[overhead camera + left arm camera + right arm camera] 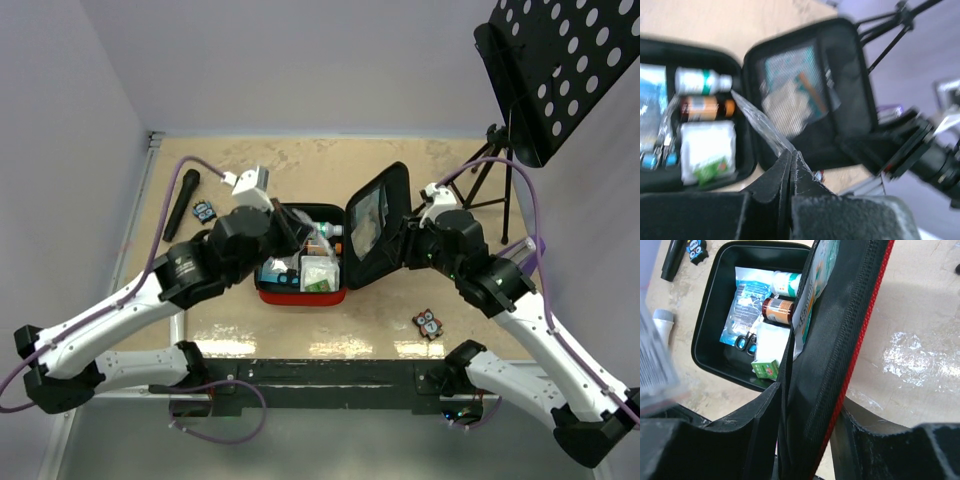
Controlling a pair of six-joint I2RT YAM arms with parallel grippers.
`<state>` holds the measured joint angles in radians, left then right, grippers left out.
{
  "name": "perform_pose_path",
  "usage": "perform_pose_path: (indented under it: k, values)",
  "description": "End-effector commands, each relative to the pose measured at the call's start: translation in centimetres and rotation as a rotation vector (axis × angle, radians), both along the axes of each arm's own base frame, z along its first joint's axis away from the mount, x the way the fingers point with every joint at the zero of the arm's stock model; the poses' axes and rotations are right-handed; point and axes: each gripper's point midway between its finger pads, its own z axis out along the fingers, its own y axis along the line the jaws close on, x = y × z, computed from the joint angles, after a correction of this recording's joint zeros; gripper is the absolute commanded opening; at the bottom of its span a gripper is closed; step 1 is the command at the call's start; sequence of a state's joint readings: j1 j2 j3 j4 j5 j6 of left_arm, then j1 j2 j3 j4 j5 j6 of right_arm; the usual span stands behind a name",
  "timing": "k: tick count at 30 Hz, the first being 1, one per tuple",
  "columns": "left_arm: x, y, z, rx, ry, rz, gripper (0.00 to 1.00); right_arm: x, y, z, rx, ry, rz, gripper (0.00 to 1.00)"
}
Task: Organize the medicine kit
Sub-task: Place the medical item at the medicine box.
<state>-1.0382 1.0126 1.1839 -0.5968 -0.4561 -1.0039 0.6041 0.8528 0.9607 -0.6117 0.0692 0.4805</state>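
The medicine kit [300, 296] looks soft and light, best held by its stiffer lid rim, which the right gripper [807, 410] grasps; the left gripper [790, 165] pinches a clear wrapper [760, 125].

Perforated black music stand [560, 70], black flashlight [181, 205] beside blue owl charm [204, 211], reddish owl charm [429, 322] on tan table [250, 165]

Bright even light, glare on table [232, 347], left wrist view blurred
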Motion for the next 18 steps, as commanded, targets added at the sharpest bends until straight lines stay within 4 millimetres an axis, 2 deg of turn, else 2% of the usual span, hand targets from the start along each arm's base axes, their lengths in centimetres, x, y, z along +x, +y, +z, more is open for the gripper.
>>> perform_pose_path:
  k: [1, 5, 10, 13, 18]
  values:
    - [4.9, -2.3, 6.3, -0.013, -0.197, -0.041, 0.0, -0.1, -0.3, 2.0, 0.042, -0.039, -0.029, 0.44]
    - [8.0, -4.4, 8.6, -0.027, -0.241, -0.083, 0.0, -0.3, -0.2, 2.8, 0.061, -0.053, -0.025, 0.46]
    - [9.9, -7.9, 9.9, -0.017, -0.278, -0.173, 0.0, -0.6, -0.3, 4.3, 0.1, -0.074, -0.029, 0.47]
    - [10.8, -9.9, 9.7, -0.011, -0.276, -0.232, 0.0, -0.9, -0.4, 5.2, 0.125, -0.088, -0.036, 0.47]
    - [11.1, -13.1, 9.3, -0.008, -0.276, -0.359, 0.0, -1.3, -0.3, 6.7, 0.172, -0.124, -0.024, 0.47]
